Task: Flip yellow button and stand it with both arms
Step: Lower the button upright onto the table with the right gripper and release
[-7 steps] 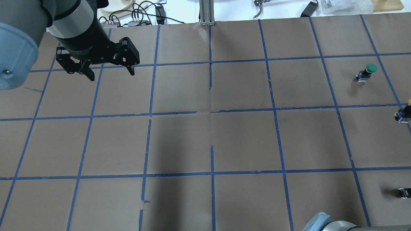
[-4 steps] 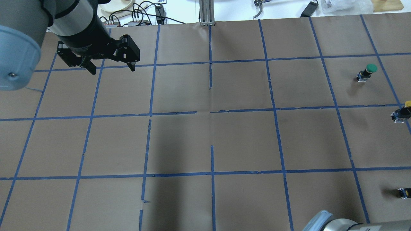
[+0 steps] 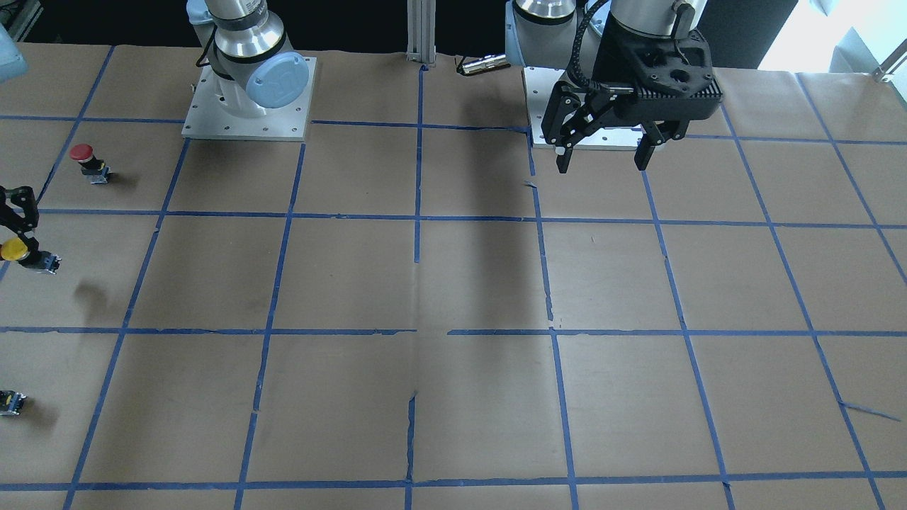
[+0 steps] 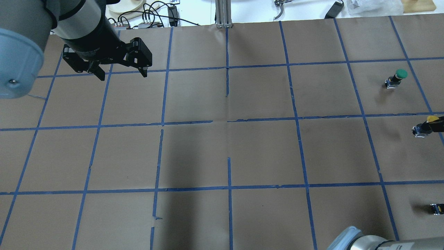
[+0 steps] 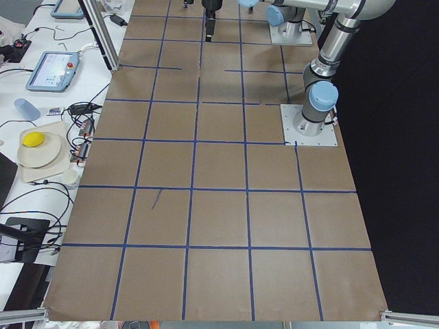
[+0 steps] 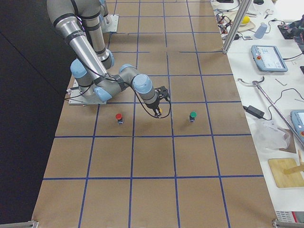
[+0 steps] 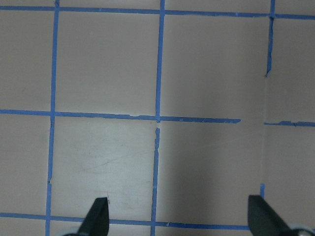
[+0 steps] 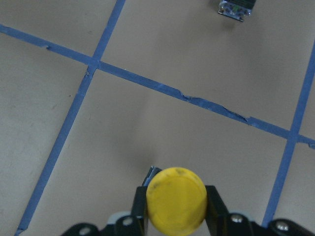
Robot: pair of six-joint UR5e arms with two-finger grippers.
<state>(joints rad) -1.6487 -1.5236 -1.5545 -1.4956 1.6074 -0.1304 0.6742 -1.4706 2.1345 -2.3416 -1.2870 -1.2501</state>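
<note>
overhead: the yellow button (image 4: pixel 428 122) hangs tilted, seemingly lifted off the tabletop (image 4: pixel 242 146), robot-side of the green button (image 4: pixel 399 76) and further into view than a second ago. the left pincer (image 4: pixel 122 75), far left of the green button, gapes empty.

right wrist: the right pincer (image 8: pixel 175 206) clamps the button's cap. flipping and standing remain.

Tabletop (image 3: pixel 340 276) papered brown, ruled into squares by blue tape (image 3: pixel 354 215). Red-capped button (image 3: pixel 83 157) standing near one end; green-capped button (image 4: pixel 397 77) standing well apart from it. Aluminium post (image 4: pixel 222 14) at the far edge, cables (image 4: pixel 152 14) beyond. On the side bench, cream plate (image 5: pixel 48 163) bearing a yellow object (image 5: pixel 33 140), and a tablet (image 5: pixel 53 70).
</note>
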